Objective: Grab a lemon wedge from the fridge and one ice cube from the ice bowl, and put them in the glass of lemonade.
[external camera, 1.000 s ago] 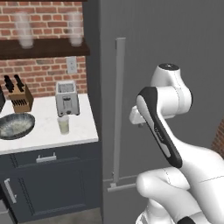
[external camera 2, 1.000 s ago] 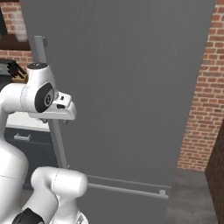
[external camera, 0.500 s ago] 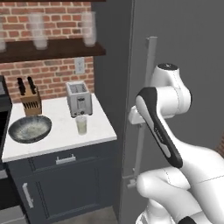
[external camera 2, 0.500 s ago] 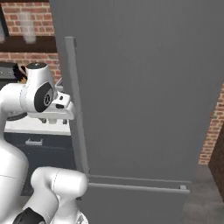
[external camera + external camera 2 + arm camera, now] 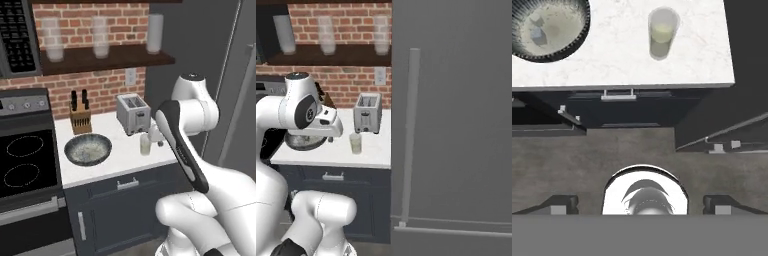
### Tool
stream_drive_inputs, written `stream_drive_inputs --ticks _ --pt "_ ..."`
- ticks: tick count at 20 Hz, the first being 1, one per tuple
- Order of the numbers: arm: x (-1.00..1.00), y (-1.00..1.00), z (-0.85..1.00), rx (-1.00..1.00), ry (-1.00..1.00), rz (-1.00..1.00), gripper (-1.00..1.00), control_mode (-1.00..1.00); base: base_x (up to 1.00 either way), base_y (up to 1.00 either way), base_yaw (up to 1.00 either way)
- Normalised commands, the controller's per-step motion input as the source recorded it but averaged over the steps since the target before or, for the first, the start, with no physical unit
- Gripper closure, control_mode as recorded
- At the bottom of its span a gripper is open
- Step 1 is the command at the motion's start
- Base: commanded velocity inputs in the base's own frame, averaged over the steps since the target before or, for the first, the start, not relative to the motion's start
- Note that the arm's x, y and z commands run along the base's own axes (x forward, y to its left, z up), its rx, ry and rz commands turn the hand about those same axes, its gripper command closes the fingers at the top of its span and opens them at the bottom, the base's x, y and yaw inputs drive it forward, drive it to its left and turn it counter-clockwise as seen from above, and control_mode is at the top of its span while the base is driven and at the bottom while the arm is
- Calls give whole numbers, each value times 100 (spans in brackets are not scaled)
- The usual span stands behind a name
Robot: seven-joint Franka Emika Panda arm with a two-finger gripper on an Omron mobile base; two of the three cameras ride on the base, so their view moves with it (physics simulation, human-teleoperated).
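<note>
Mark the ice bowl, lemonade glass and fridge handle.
ice bowl (image 5: 88, 149): left base view, speckled inside.
glass of lemonade (image 5: 662, 33): hand view, liquid surface.
fridge handle (image 5: 410, 135): right base view, middle of the vertical bar.

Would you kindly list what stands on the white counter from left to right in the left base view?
Wooden knife block → wide dark grey ice bowl → silver toaster → small clear glass of lemonade.
</note>
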Motion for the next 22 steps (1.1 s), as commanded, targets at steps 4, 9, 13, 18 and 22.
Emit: stream_drive_inputs --ticks 4,9,13,18,22 --pt "0 0 0 0 0 0 -100 100 93 18 11" --pt "0 0 0 0 0 0 -100 100 72 0 23" --pt "0 0 0 0 0 0 -100 100 11 0 30" --pt "0 0 0 0 0 0 -100 100 0 0 30" --pt "0 0 0 0 0 0 -100 100 -8 26 11"
